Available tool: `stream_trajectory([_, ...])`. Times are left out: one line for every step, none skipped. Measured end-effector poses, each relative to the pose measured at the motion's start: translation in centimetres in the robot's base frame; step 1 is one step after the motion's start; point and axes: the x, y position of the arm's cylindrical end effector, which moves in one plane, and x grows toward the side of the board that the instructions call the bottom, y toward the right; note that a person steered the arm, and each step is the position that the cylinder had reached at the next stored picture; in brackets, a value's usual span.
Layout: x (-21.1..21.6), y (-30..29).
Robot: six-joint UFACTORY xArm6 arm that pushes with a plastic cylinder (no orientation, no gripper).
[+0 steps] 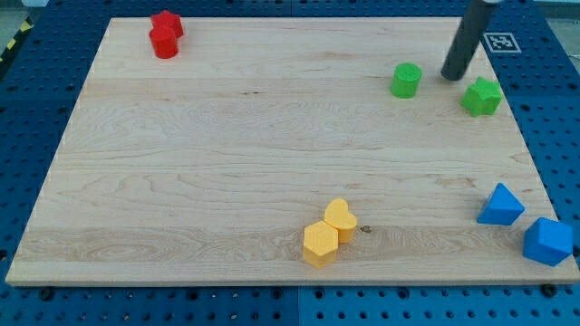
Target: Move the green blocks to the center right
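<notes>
Upper right of pale wooden board (272,145): green cylinder block (406,81) leftmost, green star-shaped block (481,96) rightmost, dark rod's tip (450,76) between them, touching neither. No fingers fitted; nothing grasped. Risk: star block close to board's right edge, liable to slide off under an outward push; blue blocks (526,226) below possibly obstructing.

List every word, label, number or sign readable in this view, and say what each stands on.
No readable words or numbers.
One sign: a black-and-white square marker tag beside the wooden board's top-right corner; a pattern, no letters.
The blocks and my tip carry no markings.
</notes>
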Motion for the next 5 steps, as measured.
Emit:
stream_trajectory([-1.8,-6.1])
stream_trajectory([-0.9,-9.0])
stream_trajectory([-0.7,-6.6])
stream_trajectory([0.0,-6.1])
stream_trajectory([0.0,-7.7])
